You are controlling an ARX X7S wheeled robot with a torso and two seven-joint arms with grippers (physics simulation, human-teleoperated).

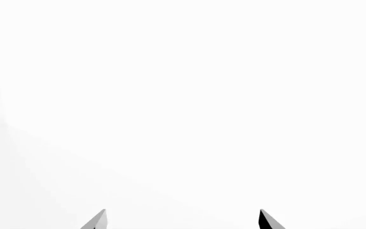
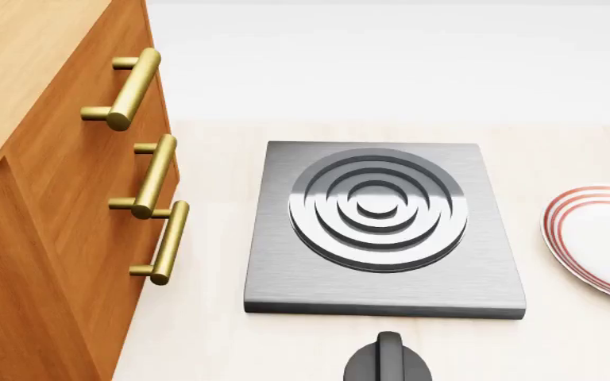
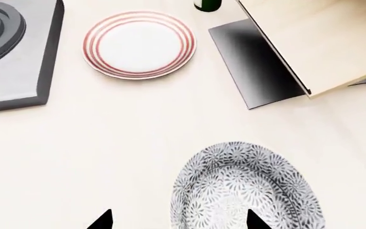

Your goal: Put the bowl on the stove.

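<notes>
The bowl (image 3: 247,183), white with dense dark-grey speckles, stands on the pale counter in the right wrist view. My right gripper (image 3: 177,221) is open. One dark fingertip (image 3: 255,220) shows over the bowl's inside and the other over bare counter, so the bowl's rim lies between them; I cannot tell whether they touch it. The stove (image 2: 384,230), a dark-grey square slab with a ringed burner, lies mid-counter in the head view, and its corner (image 3: 15,62) shows in the right wrist view. My left gripper (image 1: 181,221) is open over blank white. The head view shows neither the grippers nor the bowl.
A red-ringed white plate (image 3: 139,44) (image 2: 602,238) lies between the stove and the bowl. A black knob (image 2: 388,361) sits before the stove. A wooden drawer cabinet (image 2: 51,198) with brass handles stands left of the stove. A wooden board (image 3: 316,38), a dark panel (image 3: 253,67) and a green bottle base (image 3: 207,5) lie beyond the bowl.
</notes>
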